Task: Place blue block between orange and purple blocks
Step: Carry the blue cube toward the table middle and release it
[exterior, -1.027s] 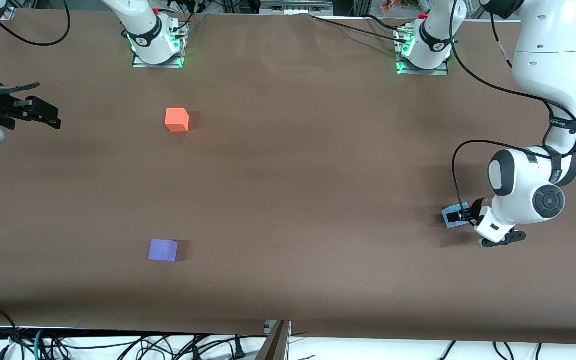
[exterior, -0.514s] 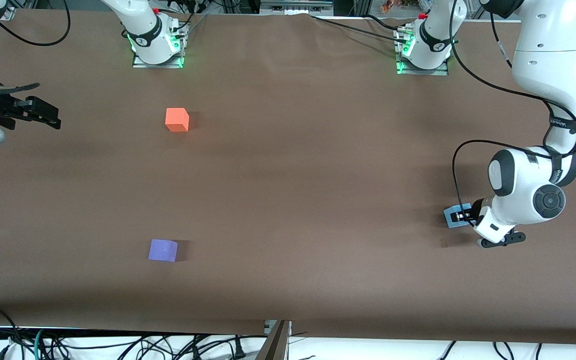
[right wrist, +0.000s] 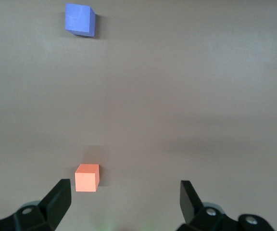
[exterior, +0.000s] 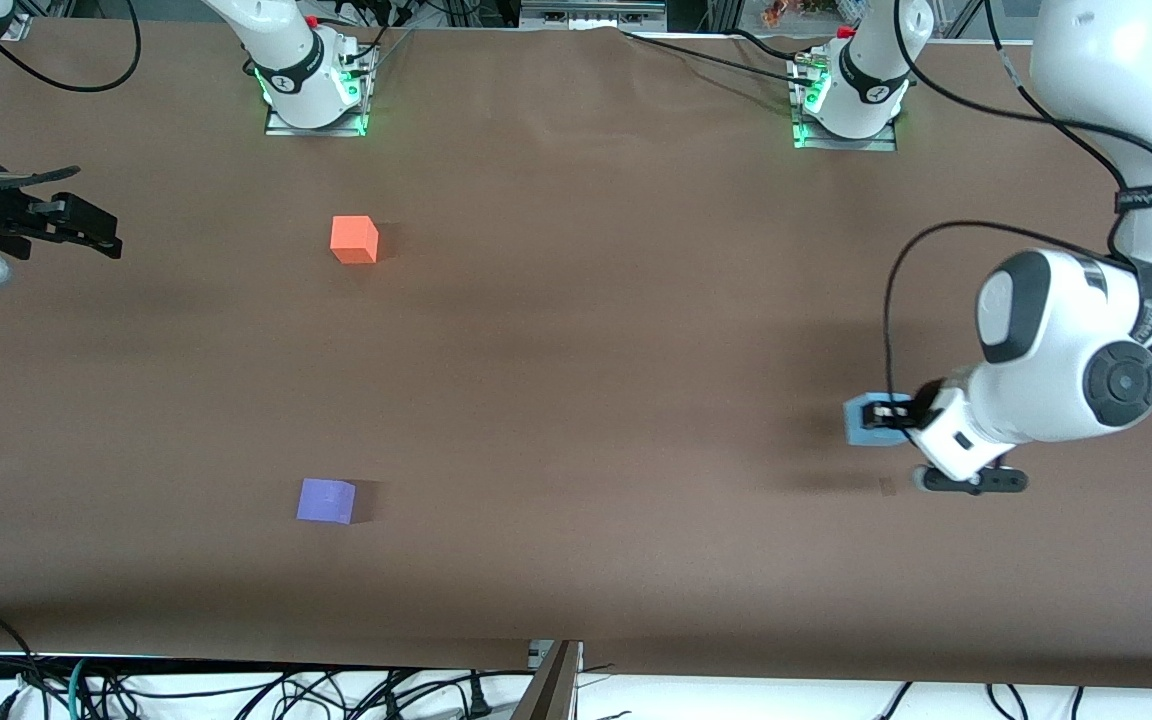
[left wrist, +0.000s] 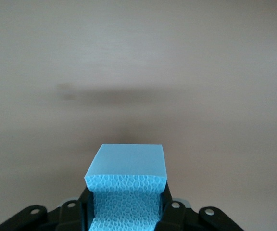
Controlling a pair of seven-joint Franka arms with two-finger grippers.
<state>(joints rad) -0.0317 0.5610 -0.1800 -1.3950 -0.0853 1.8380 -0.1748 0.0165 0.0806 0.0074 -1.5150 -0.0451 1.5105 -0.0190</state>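
My left gripper [exterior: 886, 420] is shut on the sky-blue block [exterior: 863, 421] and holds it up over the table at the left arm's end. In the left wrist view the blue block [left wrist: 127, 179] sits squeezed between the jaws, its shadow on the table below. The orange block [exterior: 353, 239] rests on the table toward the right arm's end, and the purple block [exterior: 325, 500] lies nearer to the front camera than it. My right gripper [exterior: 86, 228] is open and empty, waiting high at the right arm's end. Its wrist view shows the orange block [right wrist: 87, 177] and the purple block [right wrist: 80, 19].
The brown table [exterior: 576, 380] holds only the cubes. The arm bases [exterior: 311, 75] stand at the table's edge farthest from the front camera. Cables hang past the table's front edge [exterior: 336, 690].
My left gripper has lifted the blue block off the table and carried it a little toward the right arm's end. The right arm has not moved.
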